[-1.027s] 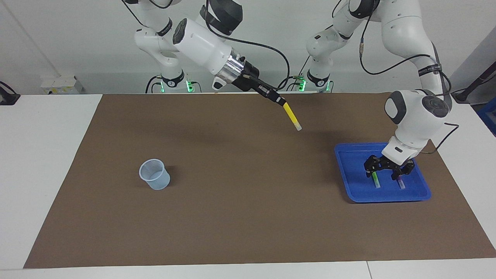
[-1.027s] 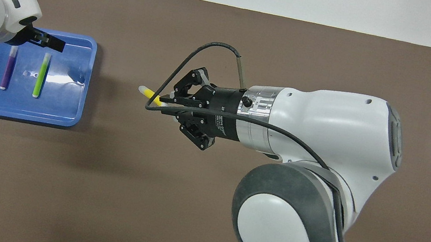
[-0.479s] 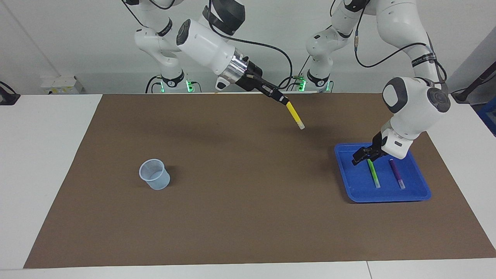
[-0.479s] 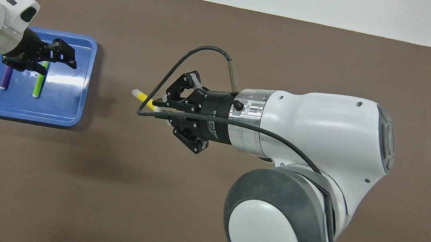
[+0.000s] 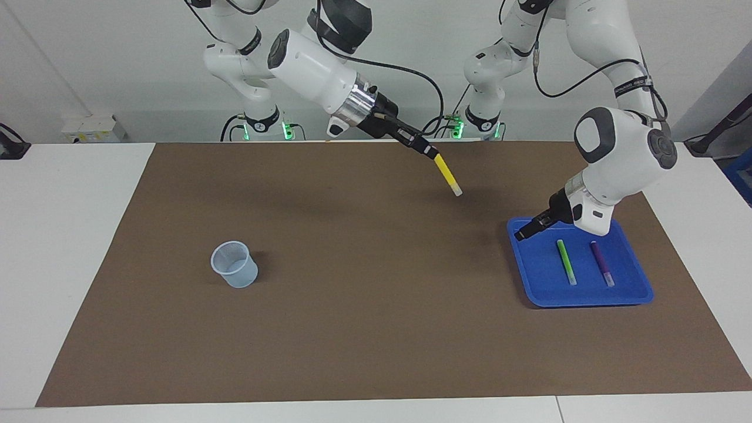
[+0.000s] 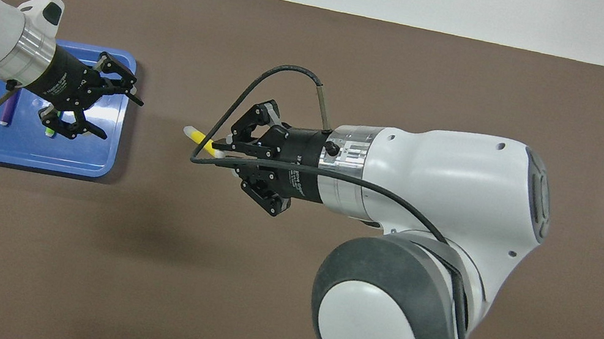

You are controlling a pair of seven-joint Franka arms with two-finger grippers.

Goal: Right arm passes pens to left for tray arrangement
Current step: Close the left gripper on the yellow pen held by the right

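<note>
The right gripper (image 5: 433, 155) is clenched on the yellow pen (image 5: 447, 176), held out w/ its tip free so the left gripper (image 6: 108, 112), released over the blue tray (image 5: 530, 288), can take it.

Two pens laid in the tray, one held aloft

The green pen (image 5: 566, 261) and purple pen (image 5: 601, 263) are laid side by side, apart, in the blue tray (image 5: 531, 282). The yellow pen (image 5: 446, 175) is gripped by the right end effector (image 5: 427, 151), tilted tip-down over the tabletop.

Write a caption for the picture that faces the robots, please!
Right gripper holds out the yellow pen while the open left gripper hovers over the blue tray.
</note>
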